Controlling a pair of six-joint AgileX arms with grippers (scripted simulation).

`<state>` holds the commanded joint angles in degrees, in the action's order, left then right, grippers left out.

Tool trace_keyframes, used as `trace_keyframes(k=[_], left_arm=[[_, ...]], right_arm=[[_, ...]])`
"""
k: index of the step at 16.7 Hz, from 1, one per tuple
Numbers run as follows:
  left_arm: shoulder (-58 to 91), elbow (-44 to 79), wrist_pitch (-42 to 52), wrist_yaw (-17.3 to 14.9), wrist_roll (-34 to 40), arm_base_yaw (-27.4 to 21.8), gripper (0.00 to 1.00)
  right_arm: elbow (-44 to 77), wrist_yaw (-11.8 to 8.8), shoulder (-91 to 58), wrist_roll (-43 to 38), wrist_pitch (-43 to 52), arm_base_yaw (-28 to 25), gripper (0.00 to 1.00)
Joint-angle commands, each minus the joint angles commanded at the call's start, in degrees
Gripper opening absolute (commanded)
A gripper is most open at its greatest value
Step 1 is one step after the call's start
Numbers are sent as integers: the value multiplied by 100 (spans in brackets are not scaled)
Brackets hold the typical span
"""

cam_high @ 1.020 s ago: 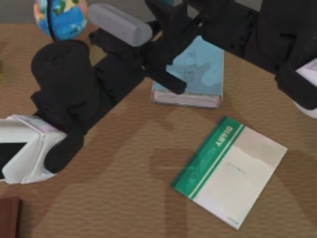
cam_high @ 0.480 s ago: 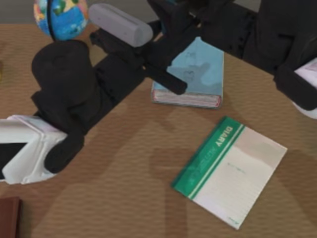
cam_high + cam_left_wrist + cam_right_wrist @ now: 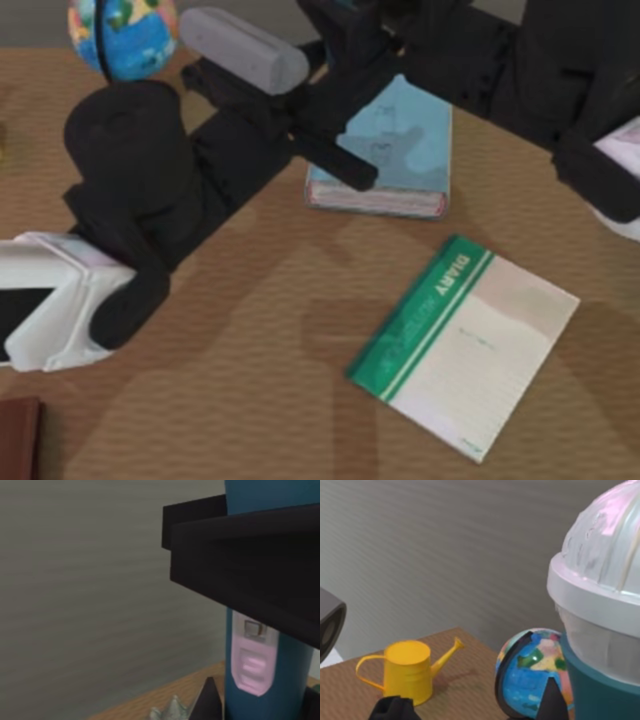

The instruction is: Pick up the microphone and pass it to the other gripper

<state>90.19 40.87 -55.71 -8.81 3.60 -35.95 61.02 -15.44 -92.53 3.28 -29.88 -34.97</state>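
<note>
The microphone stands upright at the table's back middle, held between both arms. Its teal handle (image 3: 280, 685) with the pale strip (image 3: 252, 660) fills the left wrist view. My left gripper (image 3: 262, 707), the one with the grey cylinder (image 3: 240, 45) on its wrist, is shut on the handle low down. My right gripper's black finger (image 3: 240, 565) crosses the handle higher up. The right wrist view shows the rounded white head (image 3: 600, 570) above the teal handle (image 3: 600, 690), with the right gripper (image 3: 600, 707) shut on it. From above, both grippers meet near the back edge and the microphone is hidden.
A blue book (image 3: 405, 135) lies under the joined grippers. A green and white diary (image 3: 465, 345) lies at the front right. A globe (image 3: 120, 30) stands at the back left, beside a yellow watering can (image 3: 407, 672). A brown object (image 3: 18, 435) sits at the front left corner.
</note>
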Motion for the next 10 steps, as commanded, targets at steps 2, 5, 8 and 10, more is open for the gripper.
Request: trace_keyframes(k=[2,5,8,10], left_arm=[[0,0,0,0,0,0,45],[0,0,0,0,0,0,68],[0,0,0,0,0,0,90],[0,0,0,0,0,0,100]], right_arm=[[0,0,0,0,0,0,0],[0,0,0,0,0,0,0],[0,0,0,0,0,0,0],[0,0,0,0,0,0,0]])
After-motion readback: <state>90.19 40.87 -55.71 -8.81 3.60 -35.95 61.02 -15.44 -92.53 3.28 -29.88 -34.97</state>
